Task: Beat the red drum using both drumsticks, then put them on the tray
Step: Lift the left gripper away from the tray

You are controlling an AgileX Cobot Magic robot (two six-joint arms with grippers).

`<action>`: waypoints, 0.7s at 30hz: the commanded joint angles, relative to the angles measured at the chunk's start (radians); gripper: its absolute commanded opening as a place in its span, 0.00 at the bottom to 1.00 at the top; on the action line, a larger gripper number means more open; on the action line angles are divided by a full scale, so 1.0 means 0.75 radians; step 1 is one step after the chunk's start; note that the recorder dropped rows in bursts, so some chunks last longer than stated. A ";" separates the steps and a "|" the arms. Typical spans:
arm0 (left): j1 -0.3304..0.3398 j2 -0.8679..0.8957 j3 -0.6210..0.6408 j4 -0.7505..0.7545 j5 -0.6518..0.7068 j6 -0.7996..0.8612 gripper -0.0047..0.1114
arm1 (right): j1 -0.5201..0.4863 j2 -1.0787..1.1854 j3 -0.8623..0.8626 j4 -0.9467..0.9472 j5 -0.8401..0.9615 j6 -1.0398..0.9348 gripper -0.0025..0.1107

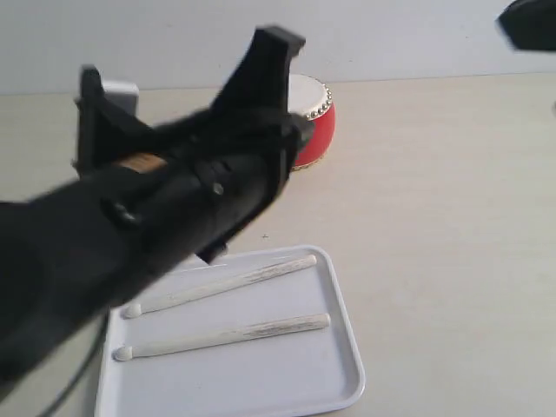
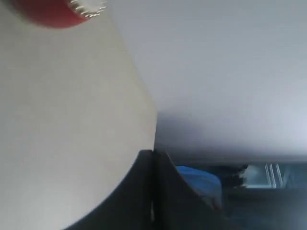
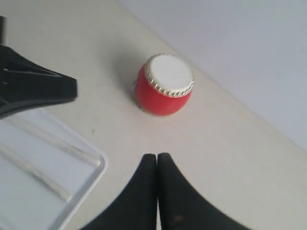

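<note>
Drumsticks [image 1: 221,285] lie side by side in the tray [image 1: 346,369], apart from each other, rounded tips toward 9 o'clock and butts toward 3 o'clock in the exterior view. The tray sits on the surface [image 1: 452,217] at 6 o'clock from the red drum [image 1: 314,122], with a clear gap between them. I judge the sticks light, stiff and dry. The worn wood should give some bite, but they are slim and round, so they could roll or twist in a loose pinch. I would take each one across its shaft near the butt end, leaving the tip free to swing. The drum looks small and light enough to skid under a hard blow. My left jaws are pressed together on nothing, their fingertips [image 2: 142,191] meeting in a thin seam with only bare surface and a sliver of the drum past them. My right jaws are likewise clenched and empty, fingertips [image 3: 144,191] hanging above the surface, the drum at 12 o'clock beyond them.
</note>
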 commanded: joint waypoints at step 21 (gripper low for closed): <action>0.047 -0.662 0.183 -0.548 0.131 2.912 0.04 | 0.001 0.109 0.506 -0.688 -0.812 1.084 0.02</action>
